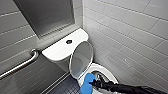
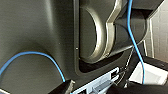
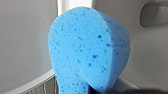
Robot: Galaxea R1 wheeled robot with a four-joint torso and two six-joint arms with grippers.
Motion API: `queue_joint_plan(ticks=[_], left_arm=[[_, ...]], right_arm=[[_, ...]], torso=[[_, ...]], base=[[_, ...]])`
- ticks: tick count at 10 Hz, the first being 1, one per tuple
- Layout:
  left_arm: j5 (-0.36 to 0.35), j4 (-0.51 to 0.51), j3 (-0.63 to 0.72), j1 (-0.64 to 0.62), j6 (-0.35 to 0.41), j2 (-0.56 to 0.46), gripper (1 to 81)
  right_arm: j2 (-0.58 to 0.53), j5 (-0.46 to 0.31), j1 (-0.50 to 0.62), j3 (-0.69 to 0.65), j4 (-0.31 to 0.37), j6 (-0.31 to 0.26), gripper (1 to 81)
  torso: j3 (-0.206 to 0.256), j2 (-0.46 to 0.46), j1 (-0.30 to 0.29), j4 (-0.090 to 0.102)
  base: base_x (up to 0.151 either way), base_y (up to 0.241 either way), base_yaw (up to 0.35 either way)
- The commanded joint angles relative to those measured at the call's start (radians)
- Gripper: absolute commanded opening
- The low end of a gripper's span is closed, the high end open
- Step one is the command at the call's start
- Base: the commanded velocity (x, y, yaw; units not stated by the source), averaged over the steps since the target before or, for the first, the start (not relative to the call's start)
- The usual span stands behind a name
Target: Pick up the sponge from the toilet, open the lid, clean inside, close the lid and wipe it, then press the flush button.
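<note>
Head camera is giving me the toilet (image 1: pixel 100 71) from above, sitting in a corner of grey-tiled wall (image 1: pixel 130 32). The lid (image 1: pixel 81 60) is standing raised, its greyish underside facing the bowl, with the white tank top behind it to the far left. The flush button (image 1: pixel 69 41) is sitting dark in the middle of that tank top. My right arm is reaching in from the near right, and the right gripper (image 1: pixel 93 84) is clamping the sponge (image 1: pixel 87 83). The bright blue sponge is hanging at the near left edge of the bowl's rim, just below the raised lid's lower edge. A metal grab bar (image 1: pixel 21 64) is running along the left wall, and dark floor tiles (image 1: pixel 62 87) are lying below it beside the toilet.

Left wrist camera is mostly showing me the robot's own dark plate, with a blue cable (image 2: pixel 40 53) curving across it. I am seeing what I take for the left gripper (image 2: pixel 101 87) at the edge, but I cannot tell how it is set.

Right wrist camera is looking straight at the sponge (image 3: pixel 90 50), which is sitting close and pitted with pores. Glossy grey-white toilet surfaces are curving behind it, but I cannot tell whether the sponge is touching them.
</note>
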Motion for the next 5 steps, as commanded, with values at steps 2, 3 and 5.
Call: queue_joint_plan(ticks=[2,3,5], left_arm=[[0.035,0.009,0.006,0.042,0.004,0.002,81.1],[0.035,0.008,0.006,0.042,0.006,0.004,81.1],[0.035,0.008,0.006,0.042,0.006,0.004,81.1]], right_arm=[[-0.065,-0.089,0.033,0.067,-0.005,-0.005,1.0],[-0.097,-0.086,0.014,0.092,-0.005,-0.005,1.0],[-0.192,-0.079,-0.009,0.195,-0.003,-0.005,1.0]], torso=[[0.0,0.0,0.0,0.0],[0.0,0.0,0.0,0.0],[0.0,0.0,0.0,0.0]], base=[[0.0,0.0,0.0],[0.0,0.0,0.0],[0.0,0.0,0.0]])
